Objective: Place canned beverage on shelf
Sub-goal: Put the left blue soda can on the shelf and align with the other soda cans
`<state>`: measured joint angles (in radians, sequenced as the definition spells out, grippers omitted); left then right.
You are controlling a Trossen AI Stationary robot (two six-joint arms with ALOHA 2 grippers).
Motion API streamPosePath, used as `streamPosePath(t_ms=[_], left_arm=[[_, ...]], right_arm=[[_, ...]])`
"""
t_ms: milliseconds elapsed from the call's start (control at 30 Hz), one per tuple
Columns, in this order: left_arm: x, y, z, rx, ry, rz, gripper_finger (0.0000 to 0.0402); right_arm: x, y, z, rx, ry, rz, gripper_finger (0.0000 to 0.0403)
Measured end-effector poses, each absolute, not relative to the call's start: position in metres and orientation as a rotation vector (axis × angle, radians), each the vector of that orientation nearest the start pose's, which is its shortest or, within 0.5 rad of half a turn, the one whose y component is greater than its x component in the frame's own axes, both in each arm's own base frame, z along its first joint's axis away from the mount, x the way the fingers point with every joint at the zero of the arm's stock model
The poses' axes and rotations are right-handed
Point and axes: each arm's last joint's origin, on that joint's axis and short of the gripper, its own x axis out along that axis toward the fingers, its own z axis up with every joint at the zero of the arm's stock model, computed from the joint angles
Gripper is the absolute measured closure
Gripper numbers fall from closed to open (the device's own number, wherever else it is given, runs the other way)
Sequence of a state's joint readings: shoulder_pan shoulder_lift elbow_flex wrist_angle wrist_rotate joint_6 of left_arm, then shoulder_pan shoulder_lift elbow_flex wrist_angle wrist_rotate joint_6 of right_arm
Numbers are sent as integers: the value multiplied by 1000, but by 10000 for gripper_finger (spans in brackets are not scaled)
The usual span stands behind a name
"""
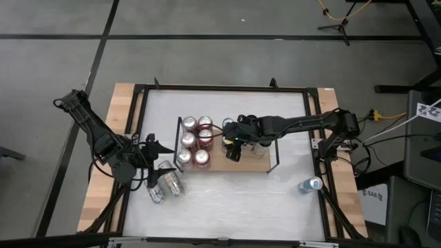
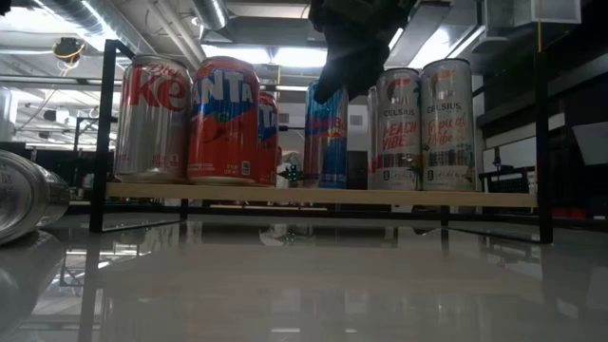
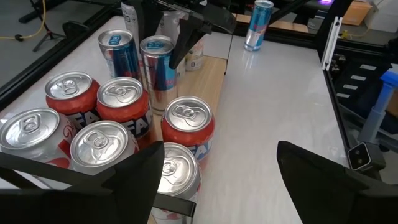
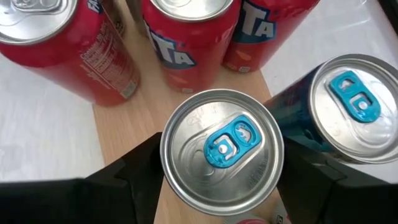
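The slim blue can (image 4: 222,148) fills your right wrist view, its silver top and blue tab directly between the right gripper (image 1: 233,147), whose fingers are clamped on its sides to keep it upright. It stands on the shelf (image 1: 248,162), so you look close to letting go. A second blue can (image 4: 351,106) sits just beside the claw, red cans (image 1: 201,138) just beyond. Your left gripper (image 1: 153,167) waits well apart, spread open above two fallen cans (image 1: 165,184).
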<state>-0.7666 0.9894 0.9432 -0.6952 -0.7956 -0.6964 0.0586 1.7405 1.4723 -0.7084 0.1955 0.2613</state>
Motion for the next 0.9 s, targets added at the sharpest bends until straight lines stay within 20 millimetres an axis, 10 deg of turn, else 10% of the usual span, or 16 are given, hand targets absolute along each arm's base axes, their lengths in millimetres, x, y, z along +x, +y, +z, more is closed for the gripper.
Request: streamPosePath(t_ms=[900], left_arm=[[149,-115,313,-158,480,203,96]], right_arm=[[371,17,277,139,949,-206,150]])
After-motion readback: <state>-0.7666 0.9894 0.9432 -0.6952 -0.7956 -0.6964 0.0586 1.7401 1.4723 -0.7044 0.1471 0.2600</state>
